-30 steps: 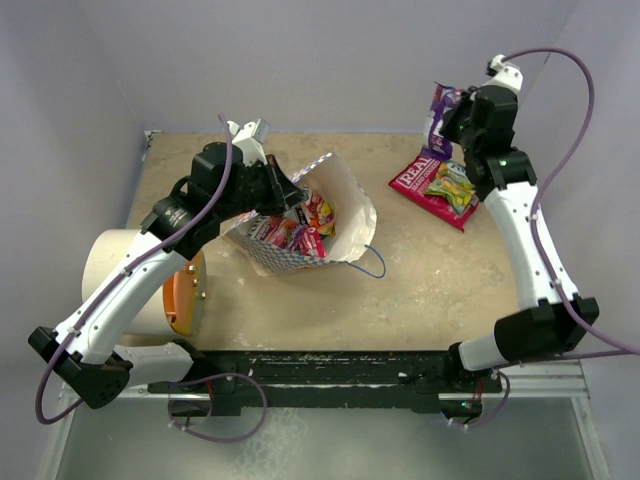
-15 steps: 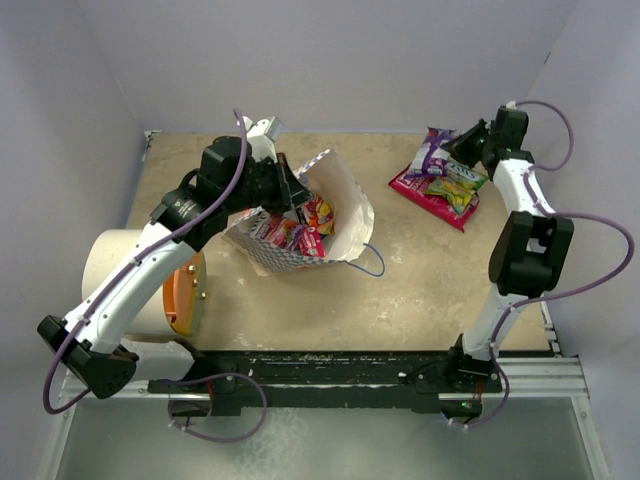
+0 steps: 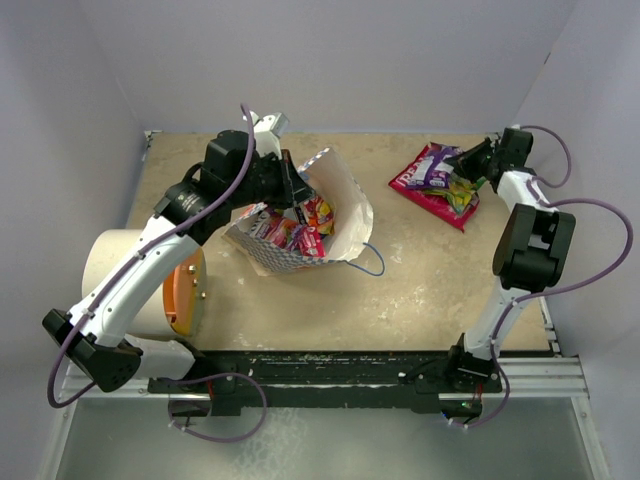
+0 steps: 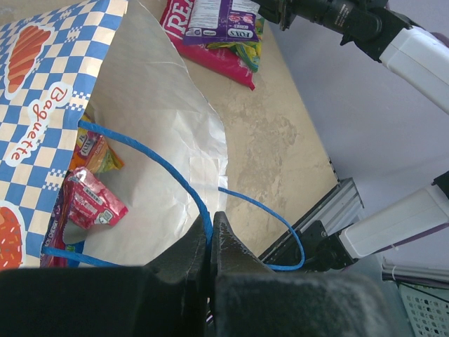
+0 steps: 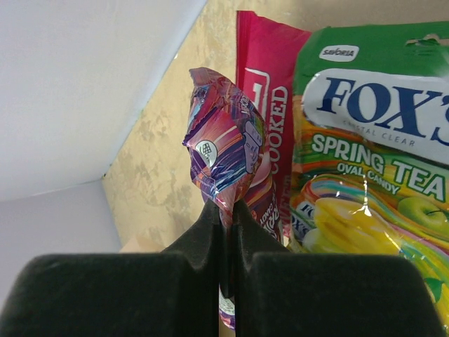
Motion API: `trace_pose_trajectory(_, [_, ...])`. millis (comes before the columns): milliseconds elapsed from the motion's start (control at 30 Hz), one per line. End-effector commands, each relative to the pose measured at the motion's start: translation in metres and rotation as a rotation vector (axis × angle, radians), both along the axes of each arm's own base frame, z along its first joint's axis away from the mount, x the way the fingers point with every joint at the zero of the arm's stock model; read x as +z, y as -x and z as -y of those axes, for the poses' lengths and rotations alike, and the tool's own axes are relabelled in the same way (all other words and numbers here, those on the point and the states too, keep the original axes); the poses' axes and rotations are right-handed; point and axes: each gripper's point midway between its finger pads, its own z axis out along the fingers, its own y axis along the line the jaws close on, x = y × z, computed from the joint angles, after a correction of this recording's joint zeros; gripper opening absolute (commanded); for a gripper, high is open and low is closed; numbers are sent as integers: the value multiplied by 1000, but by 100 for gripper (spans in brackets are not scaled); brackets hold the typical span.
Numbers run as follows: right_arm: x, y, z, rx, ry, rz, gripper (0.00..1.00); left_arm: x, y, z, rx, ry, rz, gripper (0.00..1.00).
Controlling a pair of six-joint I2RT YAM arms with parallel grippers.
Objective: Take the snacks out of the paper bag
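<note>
Carrying everything is a mottled beige worktop (image 3: 430, 290). A white cylinder (image 3: 115, 270) with an orange lid (image 3: 185, 295) sits at its left edge toward the near corner. Left of the middle lies the paper bag (image 3: 345, 200), mouth open toward the right; its blue-and-white checked band reads "Baguette" in the left wrist view. Several bright packets (image 3: 300, 225) remain inside, their writing too small to read. Near the far right corner lies a red packet (image 3: 412, 182) with white lettering, "COOKED" legible on it in the right wrist view. Overlapping it is a green packet (image 5: 365, 140) marked "FOX'S", "CRYSTAL CLEAR", "SPRING TEA" and "OVAL CANDY", with a small "Savoria" oval above. A purple packet (image 5: 224, 154), which also seems to carry a Fox's mark, is over the red one, and whether it rests on it cannot be told. The right claw (image 5: 226, 210) is closed tight on that purple packet's crimped end. The left claw (image 4: 210, 225) is pinched shut on the bag's blue cord handle (image 4: 161, 165) at the mouth.
</note>
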Motion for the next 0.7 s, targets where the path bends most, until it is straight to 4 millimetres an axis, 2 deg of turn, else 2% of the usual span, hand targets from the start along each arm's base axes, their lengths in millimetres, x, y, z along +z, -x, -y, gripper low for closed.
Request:
trace_pose_trajectory(0, [5,-10,2,-18,-4,51,0,25,2,4,-29,38,64,0])
trace_pose_trajectory(133, [-21,-4,5,-30,14,-3,4,27,3,4,-28,45,60,0])
trace_pose_trajectory(267, [-35,4,6,-19,44,-43,13,29,5,4,-28,52,60,0])
trace_pose_trajectory(400, [-32,11,6,2,72,-64,22,31,5,4,-25,64,61,0])
trace_pose_trajectory(533, [-18,17,9,44,138,-76,36,31,5,5,-25,73,63,0])
trace_pose_trajectory(667, [1,33,15,84,235,-118,51,38,6,6,-33,89,77,0])
